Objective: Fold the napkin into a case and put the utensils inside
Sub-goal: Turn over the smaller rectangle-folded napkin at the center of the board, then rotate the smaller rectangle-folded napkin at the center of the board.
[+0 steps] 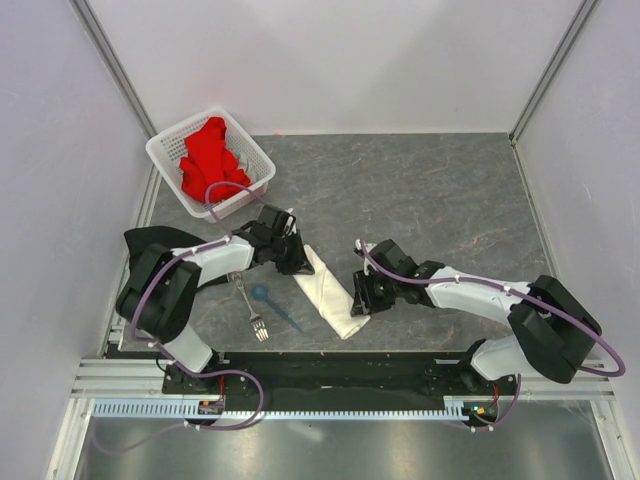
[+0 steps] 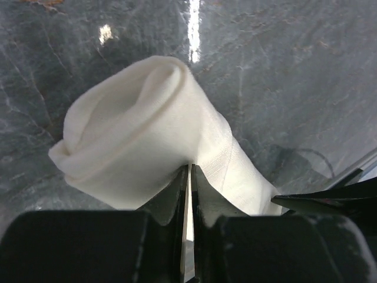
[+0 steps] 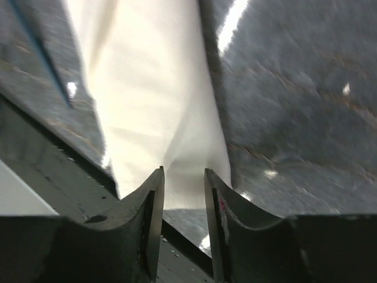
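The napkin (image 1: 328, 290) lies as a narrow cream-white case, running diagonally between my two grippers. My left gripper (image 1: 293, 262) is at its upper end, and in the left wrist view the jaws (image 2: 191, 167) are shut on a thin layer of the napkin (image 2: 135, 132), whose end bulges open in a rolled loop. My right gripper (image 1: 359, 298) is at the lower end. Its jaws (image 3: 184, 171) stand apart, with the edge of the napkin (image 3: 153, 100) between the tips. The silver fork (image 1: 250, 309) and the blue spoon (image 1: 271, 302) lie on the table left of the napkin.
A white perforated basket (image 1: 165, 152) holding a red cloth (image 1: 210, 158) stands at the back left. The black base rail (image 1: 330, 370) runs along the near edge, close to the napkin's lower end. The spoon's blue handle (image 3: 42, 54) shows beside the napkin in the right wrist view.
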Tool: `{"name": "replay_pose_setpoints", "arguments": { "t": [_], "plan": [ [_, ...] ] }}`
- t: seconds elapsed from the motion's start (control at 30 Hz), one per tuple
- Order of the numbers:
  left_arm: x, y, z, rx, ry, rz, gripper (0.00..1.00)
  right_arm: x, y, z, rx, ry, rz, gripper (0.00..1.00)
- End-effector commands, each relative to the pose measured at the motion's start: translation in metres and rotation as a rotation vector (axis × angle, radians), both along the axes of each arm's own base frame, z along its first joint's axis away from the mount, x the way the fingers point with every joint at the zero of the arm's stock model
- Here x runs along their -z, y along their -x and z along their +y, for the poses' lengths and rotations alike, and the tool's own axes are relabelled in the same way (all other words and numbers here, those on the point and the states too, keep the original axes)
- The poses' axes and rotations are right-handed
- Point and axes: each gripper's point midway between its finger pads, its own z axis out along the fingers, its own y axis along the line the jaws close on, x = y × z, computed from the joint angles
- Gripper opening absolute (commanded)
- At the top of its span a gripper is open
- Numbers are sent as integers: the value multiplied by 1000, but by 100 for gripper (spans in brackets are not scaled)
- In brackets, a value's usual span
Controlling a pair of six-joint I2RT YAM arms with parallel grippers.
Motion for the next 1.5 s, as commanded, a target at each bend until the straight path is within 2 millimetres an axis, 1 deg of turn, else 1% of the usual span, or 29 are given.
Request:
{"name": "replay_pose_setpoints", "arguments": {
  "t": [0.0, 0.07, 0.13, 0.17, 0.2, 0.23, 0.3, 0.33, 0.43, 0.47, 0.53, 0.57, 0.6, 0.63, 0.67, 0.7, 0.73, 0.77, 0.8, 0.83, 0.9, 0.97, 1.0, 1.07, 1.17, 1.3, 1.37, 1.4, 1.47],
  "plan": [
    [-4, -23, -8, -5, -4, -60, 11, 18, -3, -8, 53, 27, -14, 40],
    [-7, -27, -8, -1, -15, -78, 11, 21, -2, -9, 48, 32, -5, 39],
    [-16, -30, -6, 1, -22, -110, 14, 19, 3, -4, 27, 1, 11, 39],
    [-22, -32, -5, 5, -26, -124, 16, 17, 4, -3, 23, -5, 11, 39],
    [-28, -32, -4, 4, -26, -137, 21, 15, 3, -4, 26, -4, 6, 39],
    [-41, -33, -5, 6, -13, -168, 24, 8, -1, -6, 34, 12, -25, 40],
    [-49, -29, 0, 3, -24, -182, 28, -1, -7, -10, 47, 35, -57, 42],
    [-60, -28, 3, -2, -19, -203, 28, -13, -10, -12, 55, 45, -71, 43],
    [-66, -19, 13, -19, -43, -213, 27, -34, -16, -13, 63, 103, -139, 48],
    [-74, -16, 18, -36, -40, -233, 27, -38, -13, -9, 51, 120, -166, 52],
    [-80, -11, 26, -60, -44, -244, 27, -48, -8, 2, 42, 103, -171, 55],
    [-87, -9, 30, -77, -35, -262, 27, -52, 1, 13, 31, 84, -161, 56],
    [-90, -10, 36, -100, -36, -265, 27, -50, 6, 19, 19, 83, -153, 57],
    [-89, -7, 39, -108, -35, -259, 27, -55, 15, 33, -15, 60, -163, 57],
    [-96, -5, 42, -116, -21, -276, 28, -55, 20, 41, -22, 52, -163, 57],
    [-97, -6, 45, -126, -20, -279, 28, -49, 25, 48, -25, 63, -149, 57],
    [-95, -3, 48, -130, -25, -272, 29, -53, 35, 63, -58, 39, -153, 57],
    [-95, -3, 48, -132, -23, -273, 29, -51, 39, 70, -65, 36, -146, 56],
    [-92, -3, 50, -134, -26, -262, 29, -43, 43, 76, -64, 46, -125, 54],
    [-91, -2, 49, -132, -21, -249, 29, -43, 50, 85, -85, 30, -126, 51],
    [-90, 0, 46, -126, -4, -231, 29, -31, 54, 91, -77, 49, -119, 49],
    [-90, 0, 45, -132, 7, -229, 29, -25, 60, 97, -89, 48, -114, 45],
    [-91, 0, 45, -131, 11, -232, 29, -16, 62, 95, -87, 67, -105, 44],
    [-90, 2, 45, -130, 11, -229, 29, -8, 60, 93, -59, 81, -100, 43],
    [-87, 3, 45, -127, 12, -225, 29, 5, 56, 82, -15, 123, -107, 43],
    [-83, 6, 46, -125, 12, -216, 29, 25, 49, 58, 51, 183, -91, 42],
    [-81, 6, 46, -123, 11, -215, 29, 30, 40, 48, 83, 201, -91, 42],
    [-81, 6, 45, -122, 11, -216, 29, 34, 40, 41, 89, 213, -86, 42],
    [-82, 5, 45, -119, 11, -220, 29, 38, 29, 29, 132, 232, -85, 43]
  ]
}}
